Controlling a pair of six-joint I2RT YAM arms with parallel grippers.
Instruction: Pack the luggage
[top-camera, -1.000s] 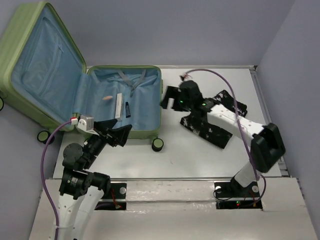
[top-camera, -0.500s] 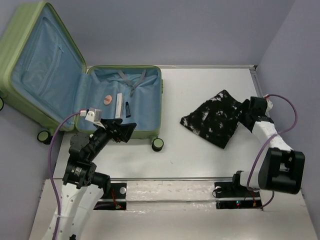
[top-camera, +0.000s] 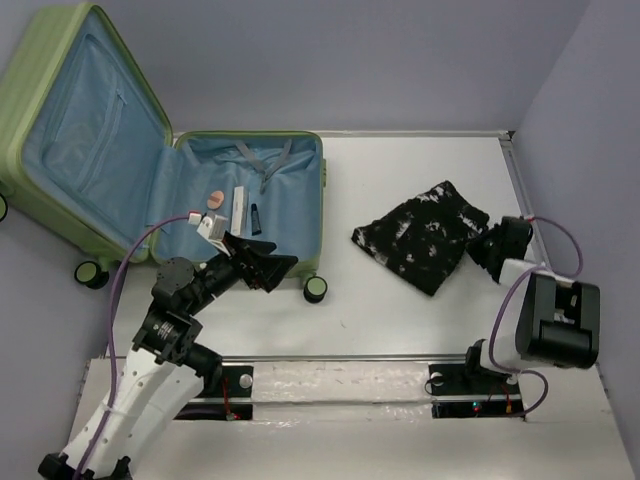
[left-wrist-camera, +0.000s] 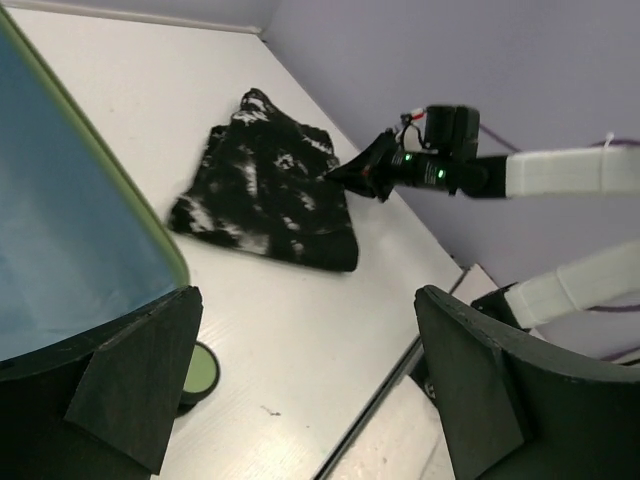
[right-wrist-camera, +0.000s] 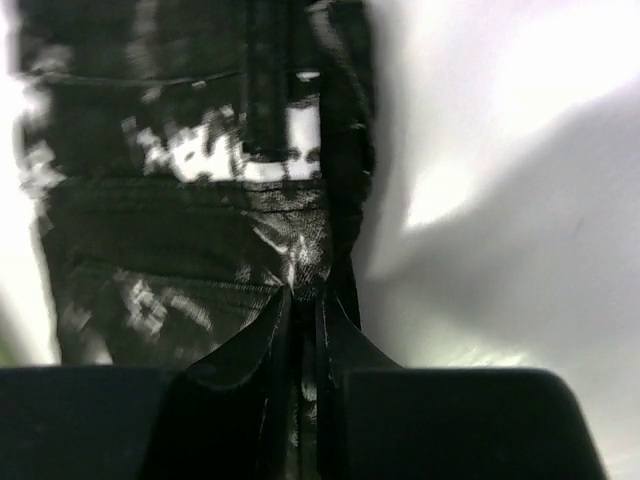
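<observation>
Two arms, two jobs: the suitcase (top-camera: 288, 215) lies open at the left of the table (top-camera: 400, 310) with its lid (top-camera: 90, 130) tipped back, I guess so stuff can drop straight in, and the patterned cloth (top-camera: 420, 240) sits well apart on the right. The right claw (right-wrist-camera: 305, 300) is pressed together on the cloth's edge, pinching a fold, probably to haul it over; the left claw (top-camera: 272, 262) hangs spread by the suitcase's rim, holding nothing.

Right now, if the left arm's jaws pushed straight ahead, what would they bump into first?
Probably the right arm or the right wall, beyond the black-and-white cloth. Depth is hard to judge from here.
</observation>
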